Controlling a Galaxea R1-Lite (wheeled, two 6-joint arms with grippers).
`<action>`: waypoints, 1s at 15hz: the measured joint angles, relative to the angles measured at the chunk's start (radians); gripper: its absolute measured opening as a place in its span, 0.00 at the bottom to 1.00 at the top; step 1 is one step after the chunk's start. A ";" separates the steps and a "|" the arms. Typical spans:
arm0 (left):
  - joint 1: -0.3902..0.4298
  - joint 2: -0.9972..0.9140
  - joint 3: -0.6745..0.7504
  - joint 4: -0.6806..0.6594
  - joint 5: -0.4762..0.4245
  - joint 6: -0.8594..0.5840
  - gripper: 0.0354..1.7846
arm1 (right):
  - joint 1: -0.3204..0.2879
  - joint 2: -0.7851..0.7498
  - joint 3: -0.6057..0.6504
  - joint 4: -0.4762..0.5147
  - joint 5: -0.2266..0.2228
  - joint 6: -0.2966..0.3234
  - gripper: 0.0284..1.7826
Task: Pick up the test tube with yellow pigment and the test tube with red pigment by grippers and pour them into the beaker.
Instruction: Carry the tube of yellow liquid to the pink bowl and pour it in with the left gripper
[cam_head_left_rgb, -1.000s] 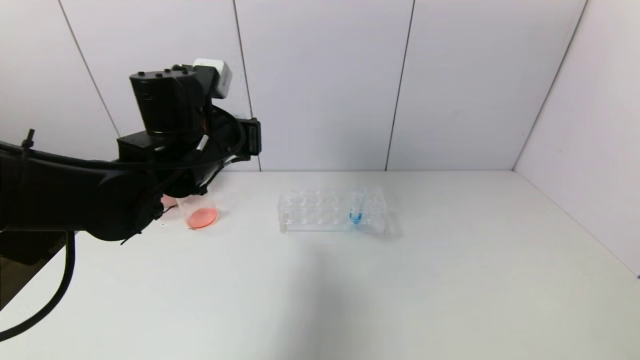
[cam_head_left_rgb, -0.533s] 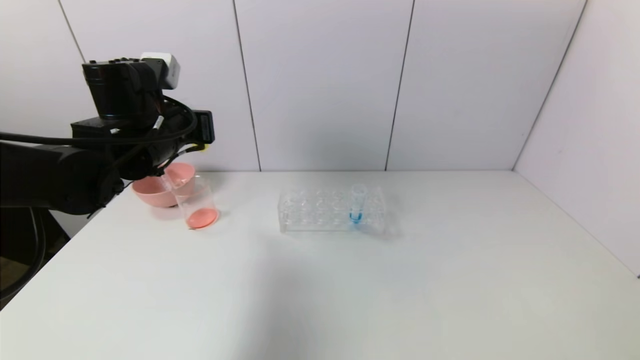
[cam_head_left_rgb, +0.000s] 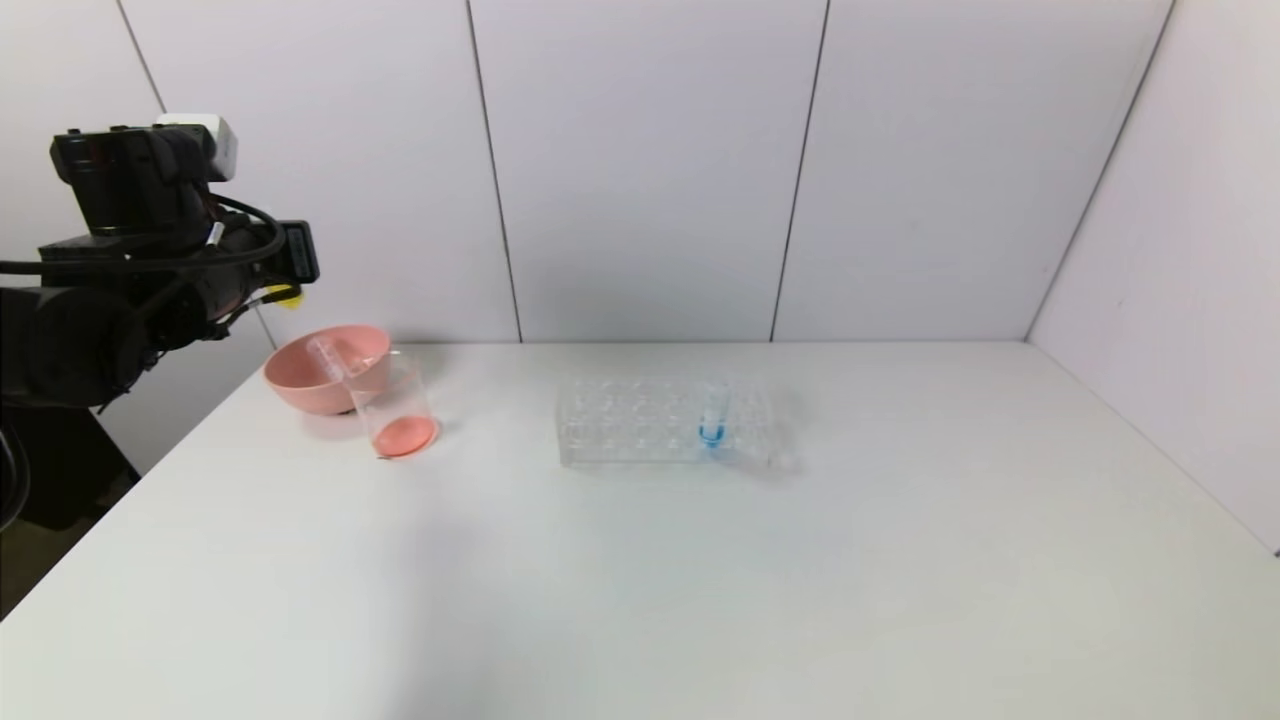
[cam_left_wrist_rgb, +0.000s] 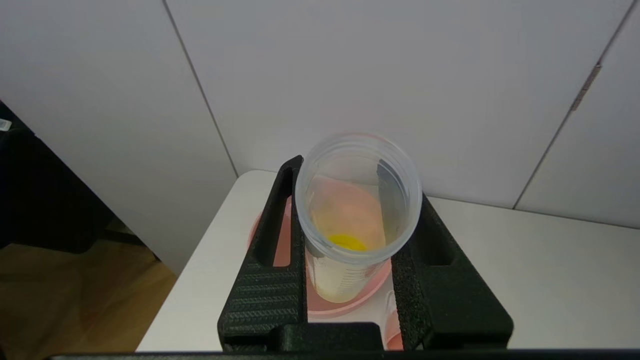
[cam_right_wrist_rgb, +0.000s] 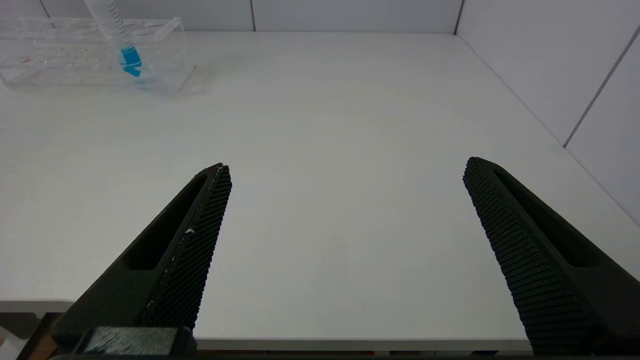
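The left end effector (cam_left_wrist_rgb: 350, 240) is raised beyond the bench's (cam_head_left_rgb: 700, 580) far left corner, clamped on the test tube with yellow pigment (cam_left_wrist_rgb: 356, 215), above the pink bowl (cam_head_left_rgb: 310, 375). The beaker (cam_head_left_rgb: 392, 412), holding orange-red liquid, stands just beside that bowl; the rack (cam_head_left_rgb: 640, 420) with a blue-liquid tube (cam_head_left_rgb: 712, 412) stands well apart. Only the right wrist view shows the right end effector (cam_right_wrist_rgb: 345, 200), spread wide above the bench's near edge.

L arm (cam_head_left_rgb: 90, 330): black, bulky, looped black cables, white block (cam_head_left_rgb: 205, 140) on top. R gripper (cam_right_wrist_rgb: 345, 170): black tapered fingers (cam_right_wrist_rgb: 195, 235) w/ knurled inner pads.
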 joint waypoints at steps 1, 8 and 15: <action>0.031 0.001 0.011 -0.005 -0.017 -0.001 0.26 | 0.000 0.000 0.000 0.000 0.000 0.000 0.95; 0.125 0.035 0.083 -0.039 -0.064 -0.010 0.26 | 0.000 0.000 0.000 0.000 0.000 0.000 0.95; 0.123 0.099 0.163 -0.198 -0.174 -0.075 0.26 | 0.000 0.000 0.000 0.000 0.000 0.000 0.95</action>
